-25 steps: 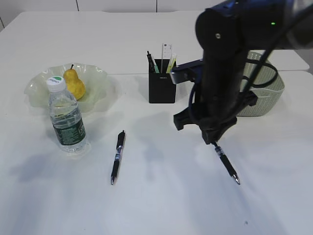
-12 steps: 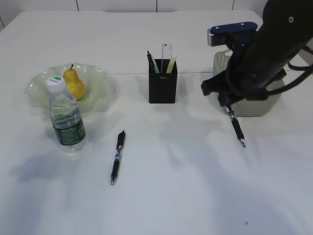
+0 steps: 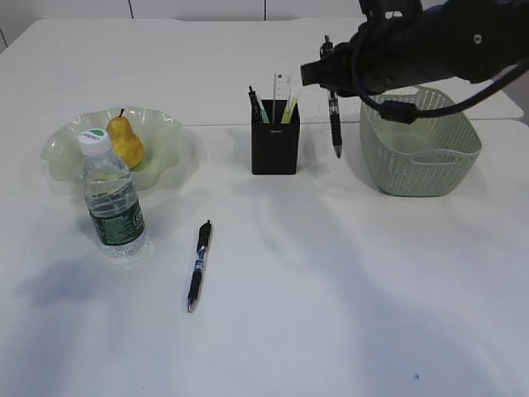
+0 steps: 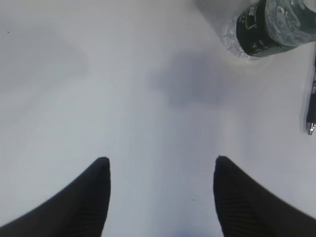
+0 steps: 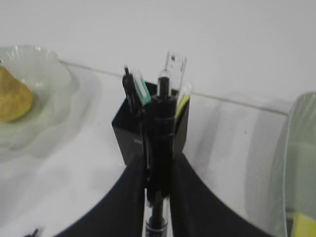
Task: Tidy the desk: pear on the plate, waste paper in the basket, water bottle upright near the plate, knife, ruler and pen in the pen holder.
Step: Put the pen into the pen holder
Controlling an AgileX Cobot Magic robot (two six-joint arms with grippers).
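A pen is pinched in the right hand and hung point-down, its long axis near vertical, just right of the pen holder, so a leftward shift is judged needed. A second pen lies on the surface, nearer the spread, empty left hand.

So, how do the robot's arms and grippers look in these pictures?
The right arm is glossy black and bulky, with a black cable looping beneath it. The right gripper has matte black, angular, blocky fingers. The left gripper has two dark, tapering fingers with a finely ribbed texture on their faces. No markings are visible on them.
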